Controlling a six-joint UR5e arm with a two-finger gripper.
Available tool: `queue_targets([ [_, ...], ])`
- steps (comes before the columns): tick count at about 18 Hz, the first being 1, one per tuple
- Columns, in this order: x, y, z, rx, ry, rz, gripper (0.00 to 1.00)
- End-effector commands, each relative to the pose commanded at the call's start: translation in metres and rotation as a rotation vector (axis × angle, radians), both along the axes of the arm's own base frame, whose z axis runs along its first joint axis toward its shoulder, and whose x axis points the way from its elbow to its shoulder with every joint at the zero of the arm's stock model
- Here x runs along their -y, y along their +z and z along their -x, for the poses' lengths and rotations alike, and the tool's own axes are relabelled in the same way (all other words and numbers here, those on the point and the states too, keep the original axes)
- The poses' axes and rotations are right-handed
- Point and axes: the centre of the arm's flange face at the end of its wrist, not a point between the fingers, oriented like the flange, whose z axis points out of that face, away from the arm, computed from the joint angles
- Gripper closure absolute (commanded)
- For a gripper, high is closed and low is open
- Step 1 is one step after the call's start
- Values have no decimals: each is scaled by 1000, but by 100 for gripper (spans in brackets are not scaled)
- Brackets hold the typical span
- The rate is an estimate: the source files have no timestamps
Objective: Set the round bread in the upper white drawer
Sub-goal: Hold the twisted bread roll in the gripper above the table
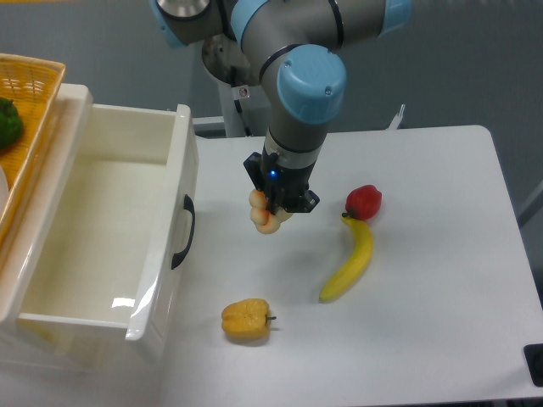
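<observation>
The round bread [264, 215] is a small pale peach bun with orange patches, held above the white table right of the drawer. My gripper [273, 209] points down and is shut on it, its black fingers partly covering the bun's right side. The upper white drawer [182, 174] stands pulled open at the left, its cream interior bare, its black curved handle [182, 231] facing the bun. The bun hangs about a hand's width right of the drawer's front wall.
A yellow bell pepper [246, 319] lies on the table below the gripper. A banana [350, 263] and a red pepper [364, 202] lie to the right. A woven yellow basket [32, 76] with a green item [8, 123] sits at the far left.
</observation>
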Motion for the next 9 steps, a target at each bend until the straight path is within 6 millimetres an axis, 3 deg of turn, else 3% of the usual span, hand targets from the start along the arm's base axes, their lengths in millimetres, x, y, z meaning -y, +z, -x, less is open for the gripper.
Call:
queue_targets([
  [9, 5, 10, 1, -7, 25, -15, 86],
])
